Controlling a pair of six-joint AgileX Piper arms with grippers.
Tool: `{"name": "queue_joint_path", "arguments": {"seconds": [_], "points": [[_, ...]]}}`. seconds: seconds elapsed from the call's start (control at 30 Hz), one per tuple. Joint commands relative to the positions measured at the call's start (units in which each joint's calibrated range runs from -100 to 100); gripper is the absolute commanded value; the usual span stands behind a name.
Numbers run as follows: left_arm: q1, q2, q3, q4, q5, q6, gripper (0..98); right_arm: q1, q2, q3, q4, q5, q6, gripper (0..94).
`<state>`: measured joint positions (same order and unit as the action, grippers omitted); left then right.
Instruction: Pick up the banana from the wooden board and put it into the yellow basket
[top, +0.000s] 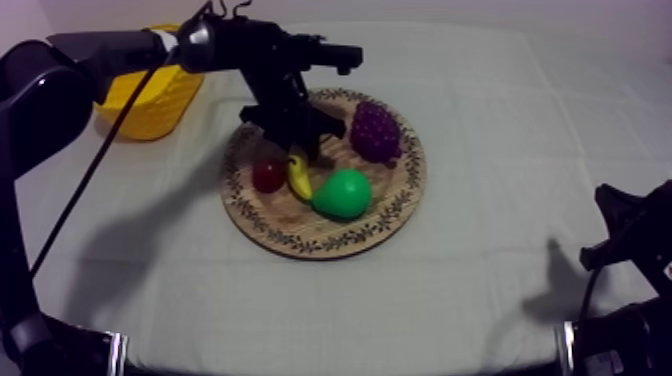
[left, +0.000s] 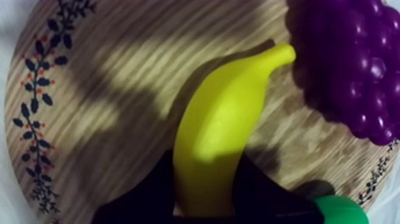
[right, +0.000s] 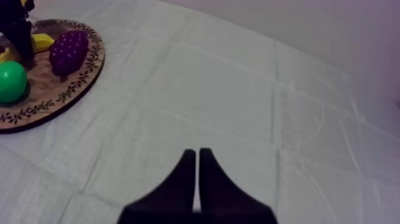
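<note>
A: Top view, left arm?
B: It reaches from far left, bent steeply down over the wooden board (top: 300, 238). The left claw (top: 298, 150) grips the banana (top: 299, 178), which lies on the board.
A: Right claw (right: 197, 156)?
B: Pinched narrow over bare worktop (right: 238, 89).

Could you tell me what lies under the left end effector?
The banana, on the wooden board, sits between the fingers of the left end effector, which cover its middle.
</note>
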<state>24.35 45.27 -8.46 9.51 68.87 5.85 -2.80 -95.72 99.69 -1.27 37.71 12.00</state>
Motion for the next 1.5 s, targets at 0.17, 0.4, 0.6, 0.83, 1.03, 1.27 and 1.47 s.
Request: {"name": "queue_joint_path", "arguments": {"seconds": [0.17, 0.4, 0.6, 0.83, 1.03, 1.27, 1.47], "points": [[0.2, -0.2, -0.5, -0.38, 0.3, 0.1, 21.6, -0.1, 0.0, 0.0, 0.0, 0.0, 0.0, 0.2], [-0.1, -4.8, -2.6, -1.07, 1.5, 0.2, 21.3, -0.1, 0.0, 0.0, 0.0, 0.0, 0.0, 0.2], [-1.1, -11.9, -7.0, -2.46, 4.3, 0.4, 21.3, -0.1, 0.0, 0.0, 0.0, 0.0, 0.0, 0.2], [-6.8, -24.7, -4.1, -4.6, 4.0, 0.3, 21.2, -0.1, 0.0, 0.0, 0.0, 0.0, 0.0, 0.2], [-15.1, -33.9, 2.3, -6.23, 2.1, -1.5, 21.1, -0.1, 0.0, 0.0, 0.0, 0.0, 0.0, 0.2], [-21.8, -33.3, 2.5, -6.91, 2.0, -4.1, 20.9, -0.2, 0.0, 0.0, 0.0, 0.0, 0.0, 0.2], [-24.3, -28.0, 2.3, -7.27, 0.8, -5.4, 20.8, -0.2, 0.0, 0.0, 0.0, 0.0, 0.0, 0.2]]}}
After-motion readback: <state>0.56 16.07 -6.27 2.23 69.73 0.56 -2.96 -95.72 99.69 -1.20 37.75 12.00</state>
